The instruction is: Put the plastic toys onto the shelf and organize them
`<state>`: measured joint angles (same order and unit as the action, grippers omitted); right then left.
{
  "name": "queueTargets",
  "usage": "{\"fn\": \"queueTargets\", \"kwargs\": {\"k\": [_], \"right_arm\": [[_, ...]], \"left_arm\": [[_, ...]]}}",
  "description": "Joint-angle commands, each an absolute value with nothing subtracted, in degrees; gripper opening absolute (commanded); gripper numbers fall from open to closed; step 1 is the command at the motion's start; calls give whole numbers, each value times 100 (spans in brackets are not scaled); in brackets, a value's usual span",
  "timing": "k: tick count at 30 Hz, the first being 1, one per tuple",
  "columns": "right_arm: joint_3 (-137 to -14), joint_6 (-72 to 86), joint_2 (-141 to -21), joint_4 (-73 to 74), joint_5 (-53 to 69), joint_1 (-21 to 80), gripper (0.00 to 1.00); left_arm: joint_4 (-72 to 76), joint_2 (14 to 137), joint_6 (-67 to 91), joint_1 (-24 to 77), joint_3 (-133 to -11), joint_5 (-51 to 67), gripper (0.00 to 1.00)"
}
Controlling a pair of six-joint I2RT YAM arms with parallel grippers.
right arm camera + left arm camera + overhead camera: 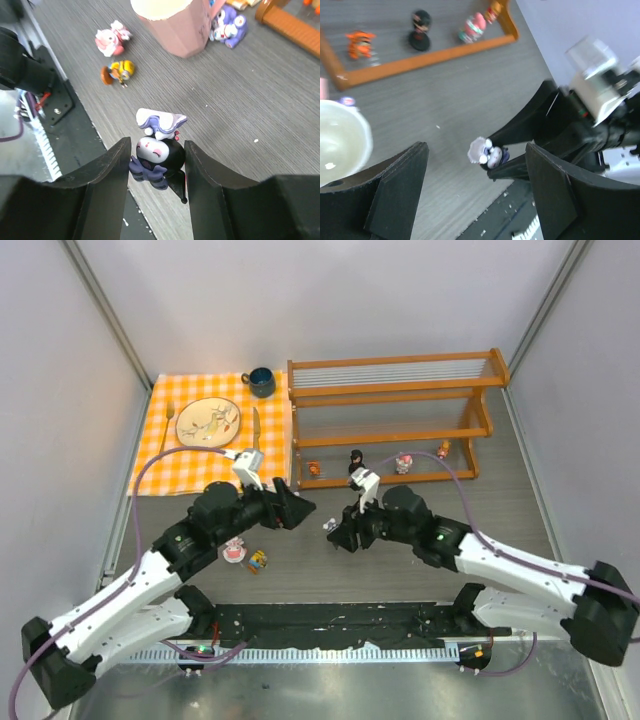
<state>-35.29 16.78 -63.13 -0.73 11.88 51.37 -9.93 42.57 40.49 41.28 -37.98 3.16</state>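
The right gripper [157, 147] is pinching a black-and-purple toy [159, 156], with its two dark fingers [107, 175] pressing on the figure from either side. It is holding the figure well above the grey table [500, 520], in front of the shelf [395, 390] and well short of it. The figure is hanging clear of the tabletop, not touching it. The left gripper [298, 508] is facing it from close by, with its jaws spread wide and nothing between them. Four figures are standing in a row along the shelf's lowest level, behind its front rail: an orange toy [314, 469], a black toy [356, 459], a pink-and-white toy [404, 462] and a small orange-yellow toy [443, 450]. The upper tiers are carrying nothing. Other figures are lying loose on the table: a pale pink toy [112, 40] and a yellow toy [117, 72] close together near the left arm, and a purple-blue toy [229, 25] just beside a pink mug [175, 25]. To the left of the shelf, an orange checked cloth [190, 465] is lying flat with a plate [208, 422] on it. A dark blue cup [261, 382] is standing at the cloth's far corner.
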Motion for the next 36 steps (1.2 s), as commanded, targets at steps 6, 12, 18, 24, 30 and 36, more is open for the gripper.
{"fn": "queueTargets", "kwargs": {"k": [6, 12, 18, 24, 30, 36], "right_arm": [[-3436, 2048, -4667, 764, 844, 5256, 1], [-3533, 2083, -4439, 976, 800, 5335, 1], [-3533, 2092, -4430, 958, 756, 5344, 1], [-3498, 2136, -4324, 905, 721, 5361, 1], [-3454, 2162, -4157, 897, 694, 5361, 1], [-3384, 2197, -4026, 861, 624, 5361, 1]], "left_arm": [[385, 5422, 4341, 5361, -4052, 598, 76], [659, 5871, 4368, 5511, -4122, 633, 73], [966, 6055, 4447, 5555, -4140, 712, 58], [1326, 6240, 4640, 5607, -3982, 949, 45], [1485, 6275, 4746, 5669, -3841, 1002, 59], [1687, 6346, 4843, 5713, -3771, 1133, 51]]}}
